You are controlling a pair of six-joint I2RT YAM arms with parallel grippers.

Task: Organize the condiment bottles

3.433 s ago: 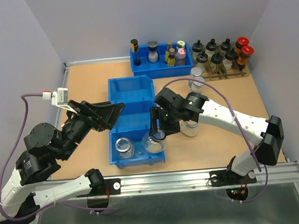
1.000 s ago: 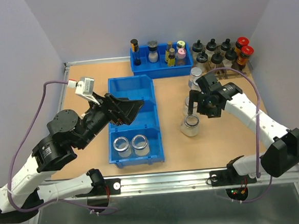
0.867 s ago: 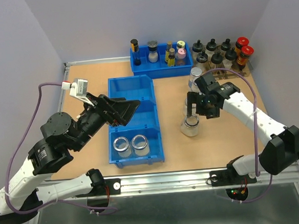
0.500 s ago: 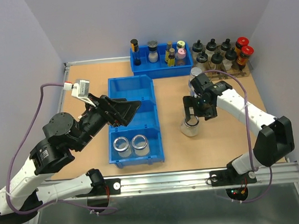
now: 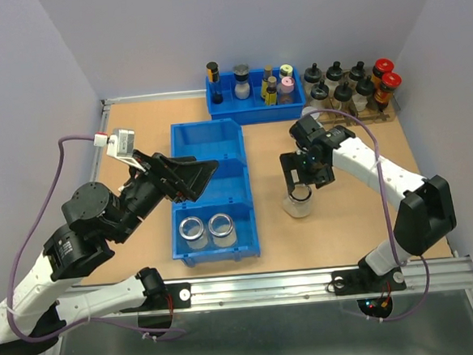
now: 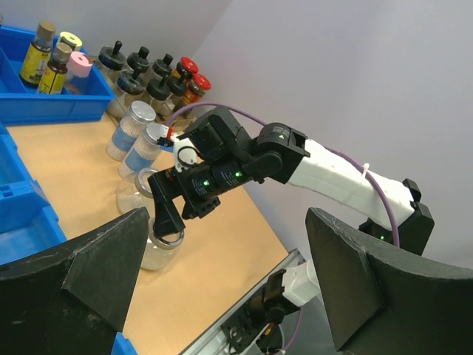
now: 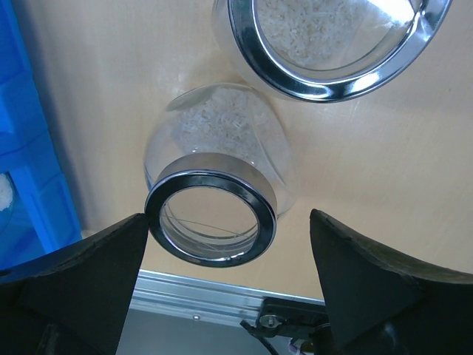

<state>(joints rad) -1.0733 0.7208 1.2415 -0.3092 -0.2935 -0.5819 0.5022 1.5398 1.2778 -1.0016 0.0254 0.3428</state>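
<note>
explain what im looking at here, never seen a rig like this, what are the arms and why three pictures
These are two robot arms bolted to the near edge of a table, each ending in a two-finger gripper. The wide picture comes from a fixed camera above and behind them. The other two come from a camera on each wrist, so the dark shapes in their lower corners are that arm's own fingers.

On the table stand a long blue bin with two glass jars in its nearest compartment, a small blue tray of spice bottles, and black- and red-capped bottles at the back.

The right gripper is open, one finger on either side of a loose jar, not gripping it. The left gripper is open and holds nothing.
</note>
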